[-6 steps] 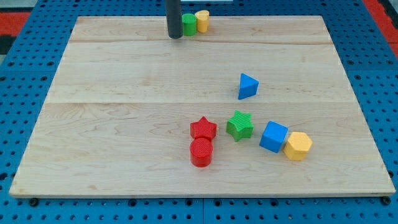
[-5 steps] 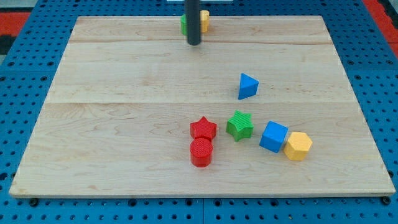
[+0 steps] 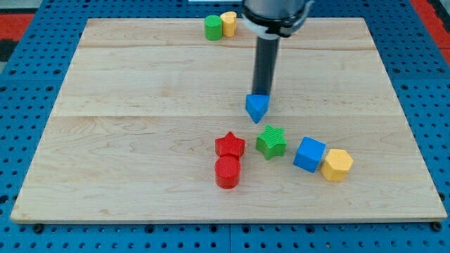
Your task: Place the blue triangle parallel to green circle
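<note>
Presently: eight blocks on the wooden desk [image 3: 140, 84].
Left to right: green circle [image 3: 212, 27] touching yellow block [image 3: 228, 23] at the view's top edge; red star [image 3: 230, 145] above red circle [image 3: 227, 171]; blue triangle [image 3: 258, 107] near centre, my tip [image 3: 261, 94] touching its upper side; green star [image 3: 271, 141]; blue cube [image 3: 309, 154] against yellow hexagon [image 3: 337, 164]. Rod end effector fitted; nothing grasped.

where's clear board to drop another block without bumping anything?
Free: the whole view's-left side of the board, left of the red star and red cylinder; also the right strip past my tip. Crowded: lower middle, with green star, blue cube, yellow block; blue triangle touches my tip.
</note>
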